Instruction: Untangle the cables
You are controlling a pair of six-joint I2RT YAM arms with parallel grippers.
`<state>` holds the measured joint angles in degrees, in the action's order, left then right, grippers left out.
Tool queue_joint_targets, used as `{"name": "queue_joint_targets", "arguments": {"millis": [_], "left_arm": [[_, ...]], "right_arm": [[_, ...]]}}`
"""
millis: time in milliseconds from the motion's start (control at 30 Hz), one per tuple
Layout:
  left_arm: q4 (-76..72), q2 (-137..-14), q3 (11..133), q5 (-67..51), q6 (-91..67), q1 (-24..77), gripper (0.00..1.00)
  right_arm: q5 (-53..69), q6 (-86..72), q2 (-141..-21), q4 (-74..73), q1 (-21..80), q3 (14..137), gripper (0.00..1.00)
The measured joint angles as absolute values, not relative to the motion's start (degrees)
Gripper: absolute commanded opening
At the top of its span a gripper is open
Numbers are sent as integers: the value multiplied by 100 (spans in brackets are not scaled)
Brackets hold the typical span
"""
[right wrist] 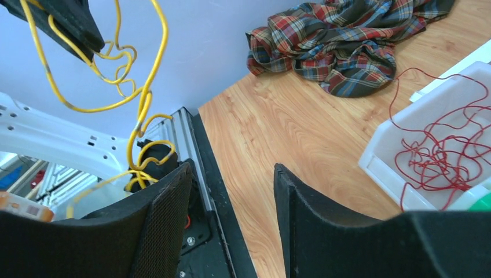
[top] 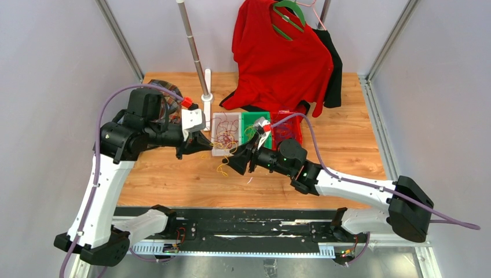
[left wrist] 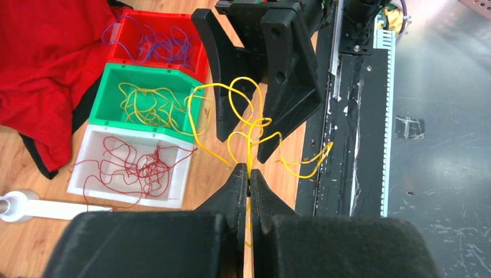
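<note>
Step in hand: freeing a strand from the yellow cable tangle (left wrist: pixel 249 153), which hangs in the air on the near side of the green bin (left wrist: pixel 99 104).

- Left gripper (left wrist: pixel 249 174): clenched on a yellow strand.
- Right gripper (right wrist: pixel 233 169): spread wide, grasping nothing, between tangle and green bin.
- Next move (judged): the right must close on a separate loop, then both draw apart slowly.

Count:
- Grippers: 2.
- Held tangles: 1. Strands in it cannot be told.
- Bins: 3. The white bin (left wrist: pixel 124 196) and red bin (left wrist: pixel 156 14) flank the green.
- Beyond the green bin: red garment (top: pixel 278 58), 1.
</note>
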<state>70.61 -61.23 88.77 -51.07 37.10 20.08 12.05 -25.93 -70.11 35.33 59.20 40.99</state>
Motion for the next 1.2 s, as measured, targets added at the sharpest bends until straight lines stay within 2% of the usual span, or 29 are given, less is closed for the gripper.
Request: {"name": "queue_joint_targets", "arguments": {"millis": [333,667,933,1033,1200], "left_arm": [[7063,-6123,9017,-4978,3951,2008,0],[7065,-5944,9087,-4875,4200,2008,0],[7063,-5944,9098,-4884,4206,2084,1],[7067,-5951,9142,-4897,4180,2099,0],[7067,-5986,9319,-4963,4125,2115,0]], "right_arm": [[1162,-3074,-7207,4292,5996,4049,57],[1105,-2502,-5682,2705,5957,4005,63],[1402,-2497,-6361,2552,5957,4703,68],[1389,-2593,-6801,2556,5957,4897,63],[1304,-2773,-7229,2740,5957,4976,48]]}}
